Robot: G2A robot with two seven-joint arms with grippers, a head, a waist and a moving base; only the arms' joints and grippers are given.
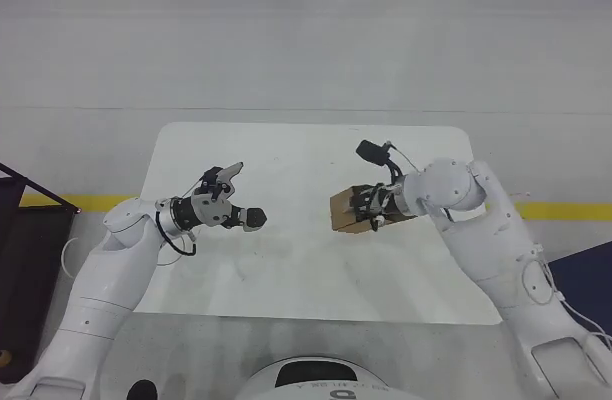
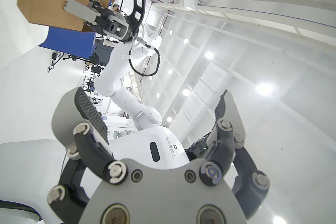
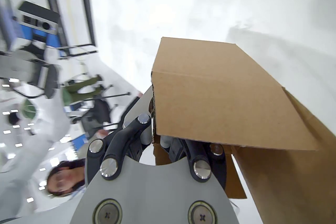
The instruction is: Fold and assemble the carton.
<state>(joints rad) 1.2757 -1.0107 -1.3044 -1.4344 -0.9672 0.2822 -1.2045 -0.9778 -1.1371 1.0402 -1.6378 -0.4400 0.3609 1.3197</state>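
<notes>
Closest to my left wrist camera, the left gripper (image 2: pixel 155 114) has its fingers (image 2: pixel 92 114) spread wide apart, with nothing between them. From the top camera, this gripper hangs over the white table (image 1: pixel 286 150) at about 9 o'clock from the table's centre, its open end facing 3 o'clock. The right gripper (image 1: pixel 369 207) sits just to the 3 o'clock side of centre, its arm entering from about 4 o'clock. It is clamped on one wall of the carton (image 1: pixel 344 210). One finger lies flat on the outside of the brown panel and the other reaches inside the open end. The carton is a brown corrugated box, already squared into a rectangular body. Its closed faces point toward 9 o'clock, and loose flaps stand open at the end next to the right gripper. I cannot confirm whether its underside touches the table. Carton and left gripper face each other across the table centre, well apart.
</notes>
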